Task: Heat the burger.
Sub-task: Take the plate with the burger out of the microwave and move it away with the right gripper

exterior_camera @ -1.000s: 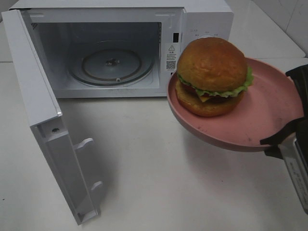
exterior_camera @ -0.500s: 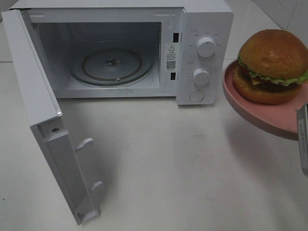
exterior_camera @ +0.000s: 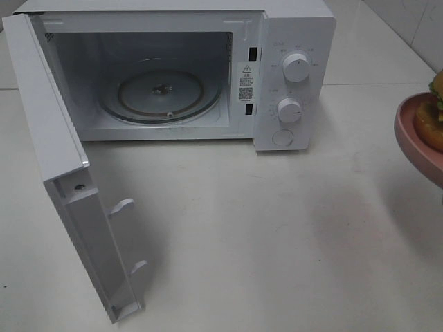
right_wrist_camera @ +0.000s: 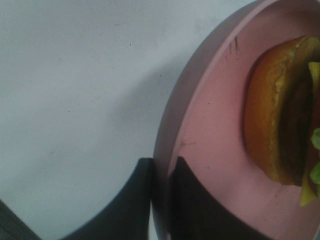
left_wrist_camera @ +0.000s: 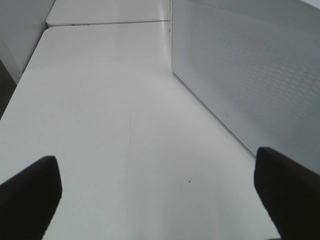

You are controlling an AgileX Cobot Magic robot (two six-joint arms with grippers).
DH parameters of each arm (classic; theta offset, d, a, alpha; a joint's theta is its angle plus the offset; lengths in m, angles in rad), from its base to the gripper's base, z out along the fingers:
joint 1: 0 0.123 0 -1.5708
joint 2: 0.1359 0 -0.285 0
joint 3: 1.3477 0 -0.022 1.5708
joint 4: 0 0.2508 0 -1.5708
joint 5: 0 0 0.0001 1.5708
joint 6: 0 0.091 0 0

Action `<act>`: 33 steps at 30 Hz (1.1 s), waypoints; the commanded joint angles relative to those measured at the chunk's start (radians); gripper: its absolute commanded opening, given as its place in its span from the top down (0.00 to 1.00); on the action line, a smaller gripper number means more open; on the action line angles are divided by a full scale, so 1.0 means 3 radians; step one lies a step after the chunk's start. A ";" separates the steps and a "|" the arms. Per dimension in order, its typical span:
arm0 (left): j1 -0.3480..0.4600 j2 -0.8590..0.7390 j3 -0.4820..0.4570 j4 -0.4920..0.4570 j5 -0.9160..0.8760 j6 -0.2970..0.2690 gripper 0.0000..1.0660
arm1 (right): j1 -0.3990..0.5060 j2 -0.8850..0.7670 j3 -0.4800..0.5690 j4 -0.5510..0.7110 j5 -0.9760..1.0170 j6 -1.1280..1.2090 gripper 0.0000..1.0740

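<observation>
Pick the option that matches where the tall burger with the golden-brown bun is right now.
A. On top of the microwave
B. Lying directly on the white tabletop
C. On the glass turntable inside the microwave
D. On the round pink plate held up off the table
D: the tall burger with the golden-brown bun sits on the round pink plate, whose rim the right gripper pinches in its jaws, while the white microwave shows only a bare glass turntable.
</observation>
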 commanded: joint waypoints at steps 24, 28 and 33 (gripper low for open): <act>0.0000 -0.0077 0.0010 -0.0010 -0.0030 -0.0013 0.06 | -0.0010 0.1097 -0.0250 -0.0737 0.0430 0.2543 0.99; 0.0000 -0.0077 0.0010 -0.0010 -0.0030 -0.0013 0.06 | -0.0013 0.1343 -0.0357 -0.0750 0.0430 0.2823 0.99; 0.0000 -0.0077 0.0010 -0.0010 -0.0030 -0.0013 0.06 | -0.0013 0.1770 -0.0583 -0.0760 0.0530 0.3227 0.98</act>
